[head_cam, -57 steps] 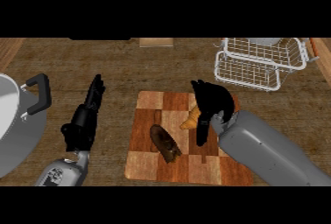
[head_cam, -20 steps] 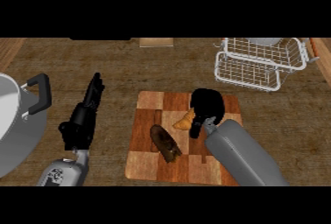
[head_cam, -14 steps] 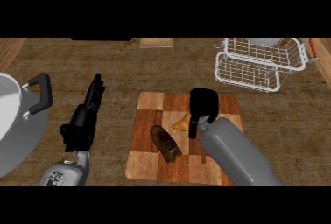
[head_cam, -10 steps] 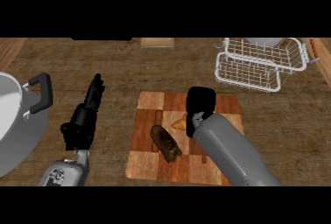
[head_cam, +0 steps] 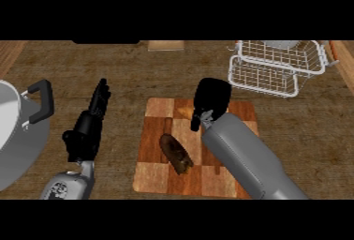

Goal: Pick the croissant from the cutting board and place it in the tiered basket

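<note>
Single head view, looking steeply down on counter (head_cam: 138, 65), close range, cutting board (head_cam: 153, 168) at centre, tiered basket (head_cam: 266, 77) at 1 o'clock.

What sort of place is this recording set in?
Most likely a kitchen counter: a wooden cutting board on the worktop, a big metal pot at the left edge, and a white wire tiered basket at back right.

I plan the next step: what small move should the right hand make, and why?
Probably keep hold of the tan croissant and lift it on toward the basket: the black right hand mostly covers it on the chequered wooden cutting board; the white wire tiered basket stands beyond.
</note>
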`<move>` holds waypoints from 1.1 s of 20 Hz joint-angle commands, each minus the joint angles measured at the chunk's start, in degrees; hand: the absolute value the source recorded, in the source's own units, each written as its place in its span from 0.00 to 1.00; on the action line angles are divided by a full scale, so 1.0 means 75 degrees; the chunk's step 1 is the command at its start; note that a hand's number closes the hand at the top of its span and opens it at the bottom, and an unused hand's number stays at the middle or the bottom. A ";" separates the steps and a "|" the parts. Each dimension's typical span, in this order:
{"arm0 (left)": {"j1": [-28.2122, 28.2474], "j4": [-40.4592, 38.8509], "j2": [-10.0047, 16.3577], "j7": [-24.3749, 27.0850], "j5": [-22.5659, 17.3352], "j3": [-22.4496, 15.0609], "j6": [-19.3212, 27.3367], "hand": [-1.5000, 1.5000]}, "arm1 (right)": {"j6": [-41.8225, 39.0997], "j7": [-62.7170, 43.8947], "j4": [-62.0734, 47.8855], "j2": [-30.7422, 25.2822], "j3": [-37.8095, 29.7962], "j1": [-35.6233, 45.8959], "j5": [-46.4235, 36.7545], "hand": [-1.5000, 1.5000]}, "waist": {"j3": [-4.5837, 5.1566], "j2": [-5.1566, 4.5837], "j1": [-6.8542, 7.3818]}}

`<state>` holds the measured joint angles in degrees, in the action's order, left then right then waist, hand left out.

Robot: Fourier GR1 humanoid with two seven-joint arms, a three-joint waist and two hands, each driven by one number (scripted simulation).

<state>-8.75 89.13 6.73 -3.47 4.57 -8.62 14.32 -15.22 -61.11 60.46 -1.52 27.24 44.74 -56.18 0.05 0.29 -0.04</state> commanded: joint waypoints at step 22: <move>0.0226 0.0033 0.0053 0.0171 -0.0021 0.0097 -0.0257 0.50 | -0.2139 -0.1526 0.2733 -0.0267 -0.3852 0.3353 -0.0842 1.00 | 0.0002 -0.0020 0.0044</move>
<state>-7.12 89.67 6.52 -2.71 4.93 -8.14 13.70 -29.66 -62.89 83.00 -4.74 4.04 65.02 -62.49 0.06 0.50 -0.41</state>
